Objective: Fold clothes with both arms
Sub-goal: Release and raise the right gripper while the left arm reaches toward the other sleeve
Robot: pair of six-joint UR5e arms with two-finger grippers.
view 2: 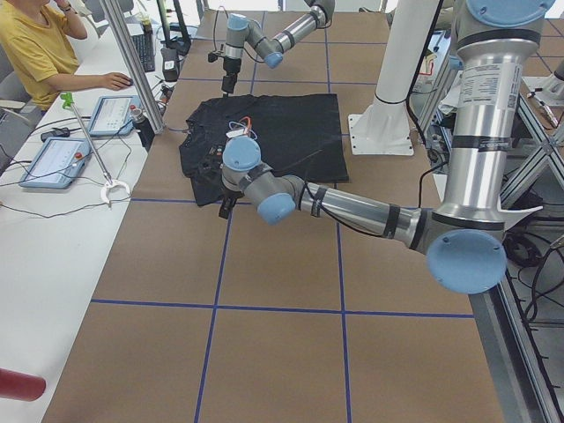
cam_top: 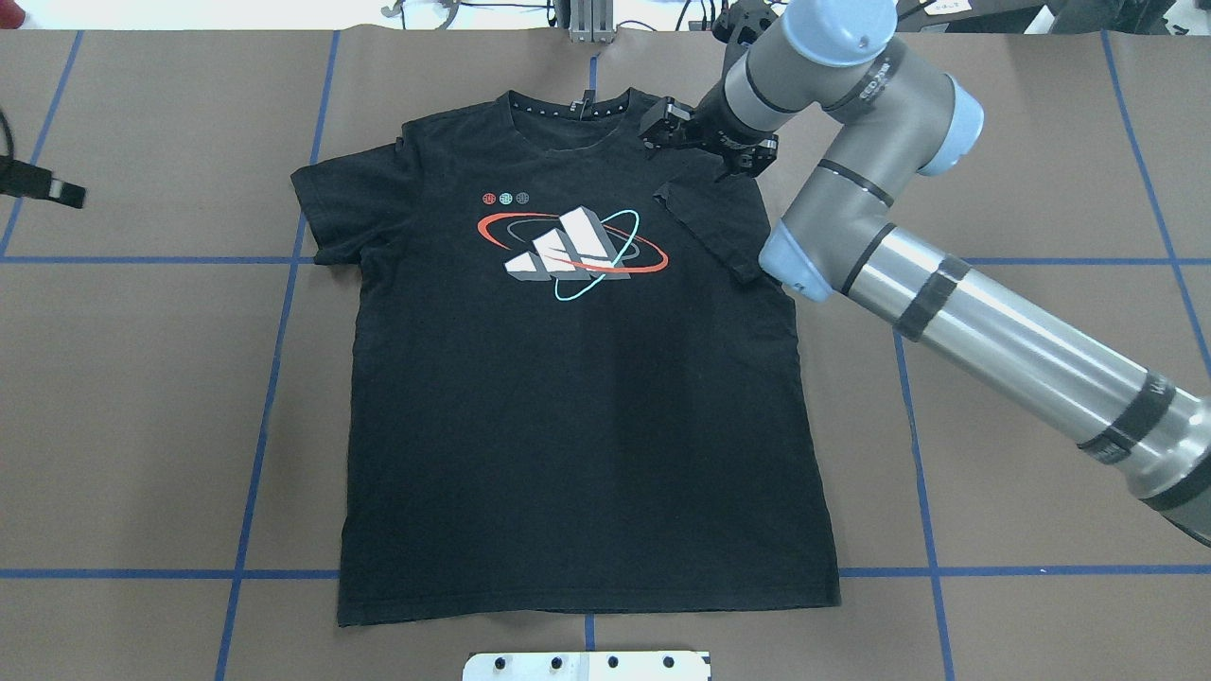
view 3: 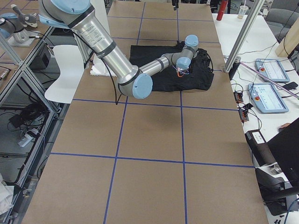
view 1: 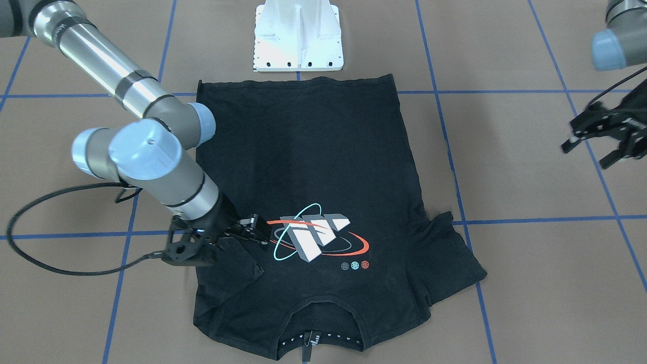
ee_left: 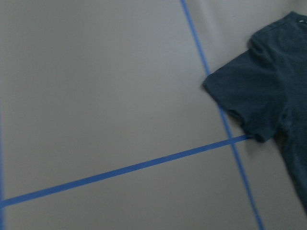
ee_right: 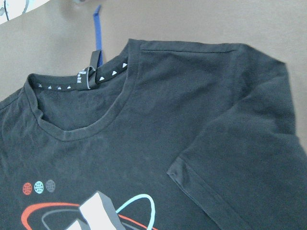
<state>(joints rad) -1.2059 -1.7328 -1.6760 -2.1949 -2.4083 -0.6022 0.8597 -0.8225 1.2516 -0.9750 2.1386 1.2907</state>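
- Black tee [cam_top: 587,426] lies flat, print up, on the table [cam_top: 1041,397]. Hem sits just in front of the white pedestal [view 1: 298,35], collar at the far end, long axis straight out from pedestal.
- R claw [view 1: 257,231] is low over the collar end, robot's R of pedestal. Fingers look spread, pinching nothing. R sleeve [cam_top: 710,218] lies turned in on the chest.
- L sleeve [view 1: 450,253] isn't folded yet, sticks out to pedestal's L.
- L claw [view 1: 586,154], spread & empty, hangs further out that way, well apart from L sleeve. It's the nearer arm, I'd say; reach goes inward twd pedestal's centre line.
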